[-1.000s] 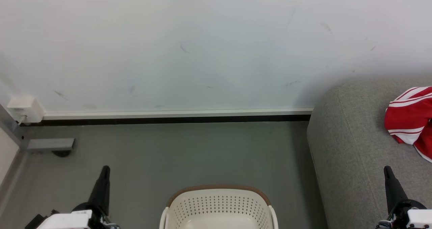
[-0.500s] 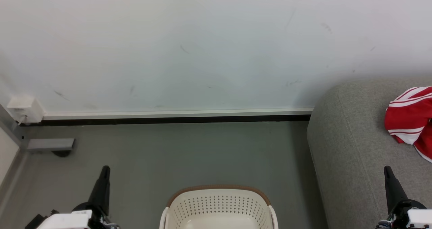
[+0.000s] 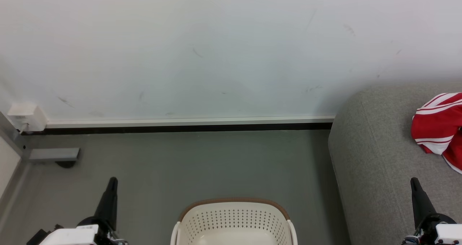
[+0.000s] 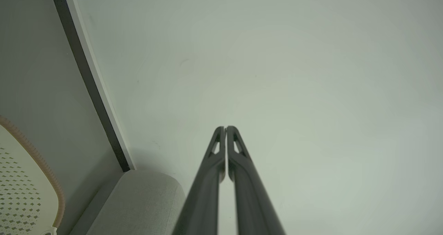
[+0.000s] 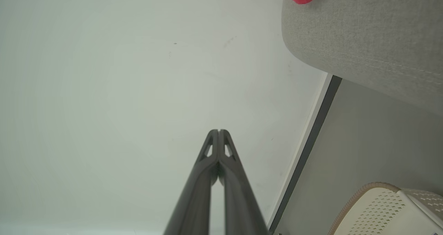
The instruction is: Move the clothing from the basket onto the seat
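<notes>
Farthest back and largest: pale scuffed wall (image 3: 216, 50), with white-over-black skirting (image 3: 187, 123) along its foot. Below that, grey floor (image 3: 202, 162).

At right, the seat (image 3: 375, 147), rounded end toward the wall, just beside the basket (image 3: 234, 216). Basket on the floor at bottom centre of the head view, between the two arms, with a brown rim and perforated wall. No red in the part of its inside on view; near half cut off by the frame edge.

On top of the seat, the clothing (image 3: 436, 126), bunched, well apart from the basket and running out of frame at right. Red hem also at the seat's rounded edge in the right wrist view.

Low at the basket's left, the left gripper (image 4: 225, 128), jaws together, tips touching, nothing between. Low over the seat's near part, the right gripper (image 5: 218, 131), jaws likewise together and empty. Both well apart from the cloth.

Smallest: white socket box (image 3: 26, 117) on the wall, far left.

Judgement: transfer looks done.

Risks from here:
- Slide to the floor, if much cloth overhangs the seat edge; extent hidden.
- Snag and drag-off by a right-arm sweep across the seat.
- More cloth unnoticed in the basket's unseen half.
</notes>
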Motion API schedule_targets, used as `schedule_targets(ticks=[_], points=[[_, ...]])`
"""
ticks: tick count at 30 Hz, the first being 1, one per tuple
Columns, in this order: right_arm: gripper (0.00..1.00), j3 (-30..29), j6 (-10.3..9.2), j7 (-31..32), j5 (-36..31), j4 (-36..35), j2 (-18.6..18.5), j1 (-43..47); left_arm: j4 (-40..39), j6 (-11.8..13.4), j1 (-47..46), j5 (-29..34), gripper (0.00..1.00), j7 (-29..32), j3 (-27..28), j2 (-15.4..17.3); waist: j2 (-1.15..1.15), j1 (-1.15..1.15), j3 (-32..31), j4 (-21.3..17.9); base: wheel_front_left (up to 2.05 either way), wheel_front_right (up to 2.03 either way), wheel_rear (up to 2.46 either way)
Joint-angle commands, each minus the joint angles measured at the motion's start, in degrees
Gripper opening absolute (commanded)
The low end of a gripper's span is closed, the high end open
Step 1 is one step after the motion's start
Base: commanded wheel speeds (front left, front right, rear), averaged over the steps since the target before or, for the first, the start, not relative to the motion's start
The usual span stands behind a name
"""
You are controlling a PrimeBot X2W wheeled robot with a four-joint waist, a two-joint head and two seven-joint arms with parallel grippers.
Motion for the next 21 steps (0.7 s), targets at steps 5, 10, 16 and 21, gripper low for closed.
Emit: schedule_targets(ticks=[5,10,16,21], points=[[0.0,-0.3,0.03,0.2,0.0,-0.3,0.1,-0.7,-0.2,-0.4,-0.4,-0.8,0.0,0.2,0.1,0.4,0.0,0.0,0.0,0.0,0.0,0.0,0.0],[0.0,-0.3,0.04,0.2,0.0,-0.3,0.1,-0.7,-0.2,-0.4,-0.4,-0.8,0.0,0.2,0.1,0.4,0.0,0.0,0.0,0.0,0.0,0.0,0.0],[0.0,-0.3,0.04,0.2,0.0,-0.3,0.1,-0.7,-0.2,-0.4,-0.4,-0.8,0.0,0.2,0.1,0.4,0.0,0.0,0.0,0.0,0.0,0.0,0.0],[0.0,-0.3,0.04,0.2,0.0,-0.3,0.1,-0.7,-0.2,-0.4,-0.4,-0.8,0.0,0.2,0.1,0.4,0.0,0.0,0.0,0.0,0.0,0.0,0.0]])
